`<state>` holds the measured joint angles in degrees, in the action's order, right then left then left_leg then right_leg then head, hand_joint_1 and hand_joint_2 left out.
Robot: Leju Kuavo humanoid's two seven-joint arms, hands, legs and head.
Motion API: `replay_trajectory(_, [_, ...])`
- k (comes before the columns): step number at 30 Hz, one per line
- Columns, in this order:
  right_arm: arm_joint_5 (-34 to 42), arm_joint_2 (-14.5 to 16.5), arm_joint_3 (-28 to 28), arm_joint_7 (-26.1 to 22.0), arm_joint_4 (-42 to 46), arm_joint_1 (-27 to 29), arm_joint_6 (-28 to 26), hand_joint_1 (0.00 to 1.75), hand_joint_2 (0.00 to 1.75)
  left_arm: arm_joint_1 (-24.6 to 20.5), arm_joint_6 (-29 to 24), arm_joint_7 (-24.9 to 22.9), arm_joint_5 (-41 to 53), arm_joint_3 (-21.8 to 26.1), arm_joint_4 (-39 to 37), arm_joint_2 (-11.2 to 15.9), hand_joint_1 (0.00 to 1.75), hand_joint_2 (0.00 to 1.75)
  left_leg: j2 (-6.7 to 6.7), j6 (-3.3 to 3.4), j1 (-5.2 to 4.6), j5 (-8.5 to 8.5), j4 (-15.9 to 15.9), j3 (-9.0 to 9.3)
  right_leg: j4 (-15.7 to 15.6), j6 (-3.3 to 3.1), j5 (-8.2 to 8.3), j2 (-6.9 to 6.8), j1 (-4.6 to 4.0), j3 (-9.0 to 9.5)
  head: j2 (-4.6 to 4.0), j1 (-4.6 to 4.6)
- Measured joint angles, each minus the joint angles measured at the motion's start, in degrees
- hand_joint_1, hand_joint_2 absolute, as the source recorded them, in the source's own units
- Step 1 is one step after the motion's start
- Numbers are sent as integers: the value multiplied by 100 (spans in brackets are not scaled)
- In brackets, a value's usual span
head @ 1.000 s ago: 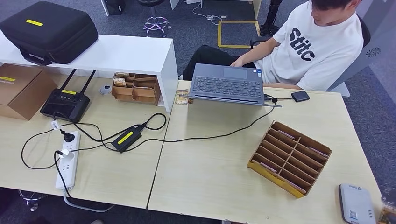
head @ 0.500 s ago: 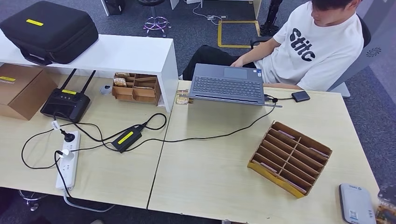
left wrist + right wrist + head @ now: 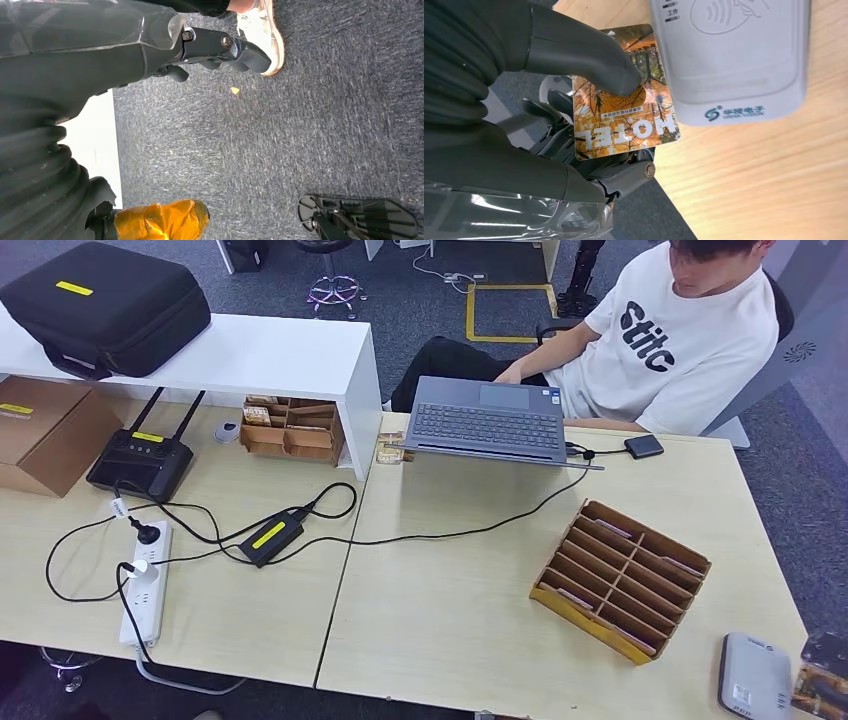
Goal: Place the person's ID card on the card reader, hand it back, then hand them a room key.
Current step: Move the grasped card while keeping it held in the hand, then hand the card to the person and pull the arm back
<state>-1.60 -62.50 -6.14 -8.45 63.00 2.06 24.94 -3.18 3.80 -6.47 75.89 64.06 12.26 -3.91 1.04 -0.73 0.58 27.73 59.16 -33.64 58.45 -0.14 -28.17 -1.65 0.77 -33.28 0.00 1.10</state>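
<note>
my right hand (image 3: pixel 574 100) pinches an orange card (image 3: pixel 626 100) printed "hotel", thumb pressed on its face, darker fingers (image 3: pixel 549 112) beneath; one edge of the card lies right beside the edge of the grey card reader (image 3: pixel 734 60). in the head view the reader (image 3: pixel 752 680) sits on the desk (image 3: pixel 450 610) at 5 o'clock, the card (image 3: pixel 822 680) just beside it at the frame edge. the cardboard slotted rack (image 3: pixel 620 578) lies at 4 o'clock. my left hand (image 3: pixel 215 47) hangs over grey carpet, fingers curled in, holding nothing. a person (image 3: pixel 680 330) sits at 1 o'clock behind a laptop (image 3: pixel 487 420).
</note>
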Motion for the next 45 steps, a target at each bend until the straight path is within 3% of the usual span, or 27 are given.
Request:
replay_trajectory(8, [-66,-137,609,-59,1136,539,-212,175,175,1,-17,15,-24,0,-2,0,0,175,1,0,0,0,0,0,0,0,0,1,0,0,0,0])
replay_trajectory(12, [-437,28,701,-372,1296,362,-440,175,175,0,-22,15,-22,0,-2,-6,0,175,8,-1,3,0,-1,1,1,0,0,8,-3,0,0,-1])
replay_trajectory(15, [-805,478,675,-670,1300,-125,-765,175,175,-9,-20,15,-2,0,-2,-23,0,175,29,-1,3,0,-4,7,4,-2,1,26,-4,1,0,-1])
replay_trajectory(20, [-1263,1507,512,-797,1179,-1207,-1547,175,175,-39,-21,-11,73,0,-2,-55,0,175,59,-5,5,-3,-5,18,12,-8,6,55,-5,2,0,1])
replay_trajectory(32, [-2188,3641,-594,57,195,-4149,-2973,175,175,-103,-10,-96,368,-98,-2,-85,0,175,61,-21,8,-22,-6,16,27,-22,16,61,-9,-9,0,0])
replay_trajectory(38, [-2465,4366,-1064,256,-215,-4918,-3098,175,175,-106,-4,-122,438,-164,-2,-95,0,175,45,-21,9,-22,-6,9,27,-22,15,50,-9,-10,0,-1])
replay_trajectory(45, [-2823,4924,-1528,433,-659,-5339,-3170,175,175,-104,8,-126,490,-250,-2,-113,0,175,36,-21,8,-22,-5,5,25,-21,15,40,-8,-11,0,-1])
